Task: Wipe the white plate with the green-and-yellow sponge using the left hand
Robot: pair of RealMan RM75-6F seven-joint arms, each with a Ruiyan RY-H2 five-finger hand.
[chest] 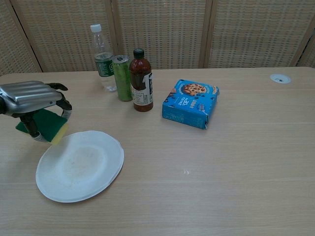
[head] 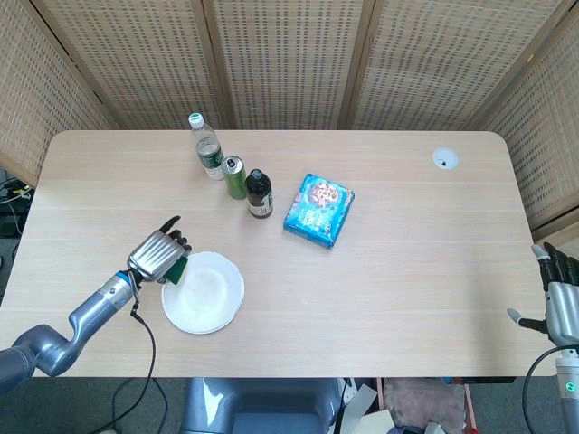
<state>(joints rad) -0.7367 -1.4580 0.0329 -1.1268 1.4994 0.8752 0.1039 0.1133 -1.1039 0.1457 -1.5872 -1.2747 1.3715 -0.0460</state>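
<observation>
My left hand (chest: pixel 30 97) has its fingers clamped on the green-and-yellow sponge (chest: pixel 45 126), just off the white plate (chest: pixel 81 164) toward the worktop's left edge. Only the head view shows my right hand (head: pixel 558 294), fingers apart, beyond the right edge.

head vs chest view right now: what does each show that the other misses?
Only the head view shows the right hand, at the table's right edge, holding nothing, plus the left forearm behind its hand.

Only the chest view shows the sponge's yellow underside.

Both show the left hand gripping the sponge beyond the white plate, the plate bare, and the blue cookie box.
</observation>
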